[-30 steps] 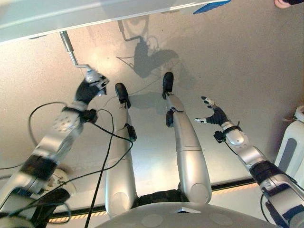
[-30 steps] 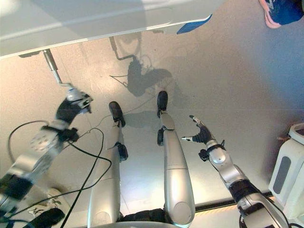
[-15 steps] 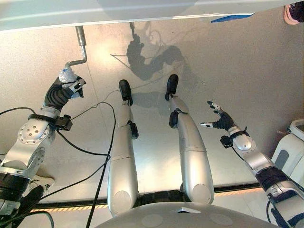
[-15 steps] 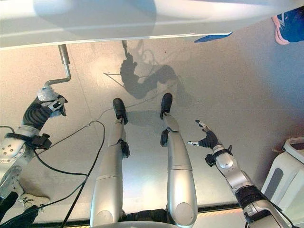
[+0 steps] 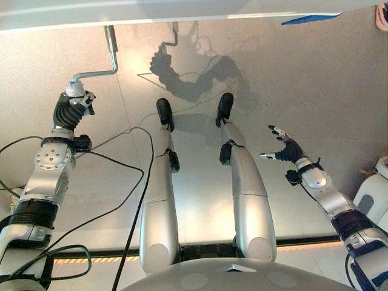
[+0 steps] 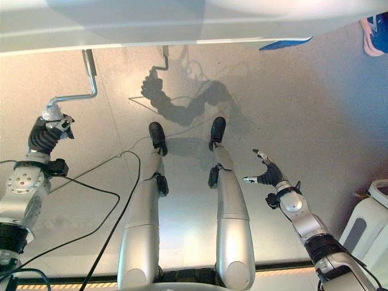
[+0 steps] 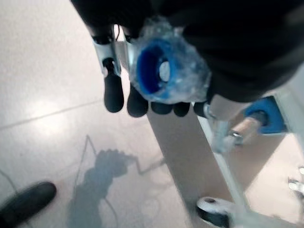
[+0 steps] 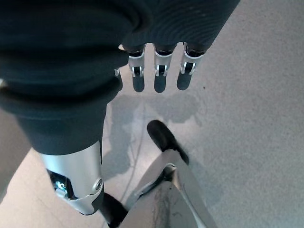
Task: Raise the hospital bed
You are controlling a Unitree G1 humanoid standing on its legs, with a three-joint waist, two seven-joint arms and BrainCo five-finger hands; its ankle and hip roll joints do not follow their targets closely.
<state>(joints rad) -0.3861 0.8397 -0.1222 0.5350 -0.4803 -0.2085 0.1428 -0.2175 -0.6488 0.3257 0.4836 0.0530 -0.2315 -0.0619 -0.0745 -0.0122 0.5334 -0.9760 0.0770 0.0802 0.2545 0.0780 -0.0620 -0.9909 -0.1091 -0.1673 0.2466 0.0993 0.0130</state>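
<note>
The hospital bed's pale underside [image 5: 182,9] runs along the far edge. A metal crank [image 5: 113,53] hangs from it and bends toward my left. My left hand [image 5: 68,110] is shut on the crank's grip [image 7: 166,66], which has a blue end and a clear plastic wrap. Its fingers [image 7: 114,90] curl round that grip. My right hand [image 5: 288,150] hovers low at the right, away from the bed. It is open, with fingers [image 8: 159,76] spread and nothing in them.
A white unit [image 5: 376,194] stands at the right edge. A blue item [image 5: 303,19] lies under the bed's far right, and a person's shoe [image 6: 376,33] is beside it. A bed caster [image 7: 213,211] stands near the crank.
My left hand has swung the crank's grip round from the rod's right side to its left. The view has shifted a little. The right hand stays open in much the same place.
</note>
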